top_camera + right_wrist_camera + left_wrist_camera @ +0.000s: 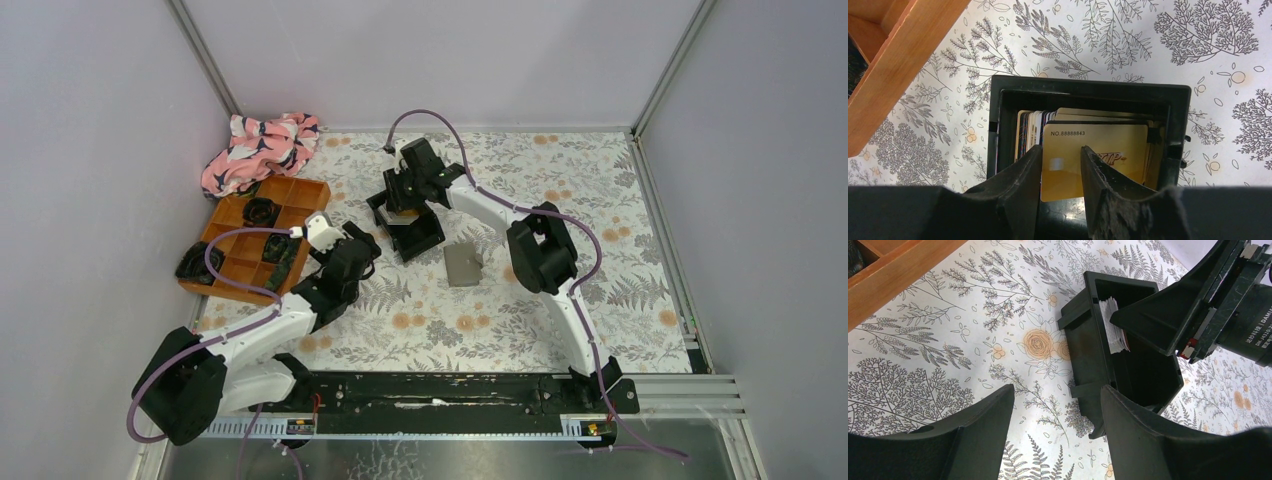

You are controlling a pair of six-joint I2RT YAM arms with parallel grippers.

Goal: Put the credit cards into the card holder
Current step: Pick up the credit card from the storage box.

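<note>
Top view: the right gripper (408, 203) is lowered over the black tray (428, 240). The card holder (462, 263) lies just beside the tray.

Left wrist: the left gripper (1057, 392) hovers near the tray, fingers wide apart, empty.

Right wrist: the credit cards (1095, 142) stand inside the tray. The fingers are narrowly apart, nothing clamped.

Step judged: picking a card. Next: pinch the front card alone.

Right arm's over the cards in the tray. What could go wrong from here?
1. The right end effector meets the gold card face-on, not across its thickness; closing may slip off or drag neighbouring cards from the tray.
2. The holder looks folded shut, so insertion could stall.
</note>
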